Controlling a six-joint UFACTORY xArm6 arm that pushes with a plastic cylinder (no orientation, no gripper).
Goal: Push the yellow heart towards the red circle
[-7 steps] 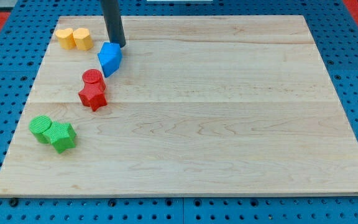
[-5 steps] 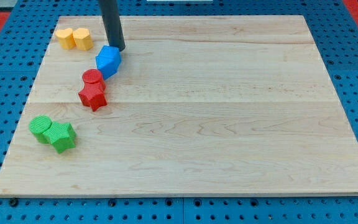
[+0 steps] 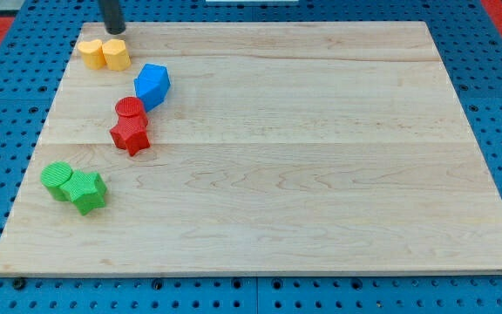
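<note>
Seven small coloured blocks sit on the pale wooden board (image 3: 303, 157), all gathered toward the view's left side, while the board itself lies on a blue perforated base (image 3: 495, 105). At the view's top left, two yellow blocks stand side by side and touching: the yellow heart (image 3: 116, 54) on the left and a second yellow block (image 3: 90, 53), a hexagon, on its right. My tip (image 3: 114, 30) is at the view's top edge, just above the yellow hexagon and close to it, though I cannot tell for sure whether it touches the block. The arm ends in a plain dark rod, so there is no claw to open or close and nothing is held. Below and to the right of the heart lies a blue angular block (image 3: 152, 84), and just beside its lower left corner is the red circle (image 3: 130, 108), a round ribbed red cylinder. Touching the circle's lower side is a red star-shaped block (image 3: 130, 135). Farther down the view's left stand a green ribbed cylinder (image 3: 57, 180) and a green star-shaped block (image 3: 87, 190), pressed together.
</note>
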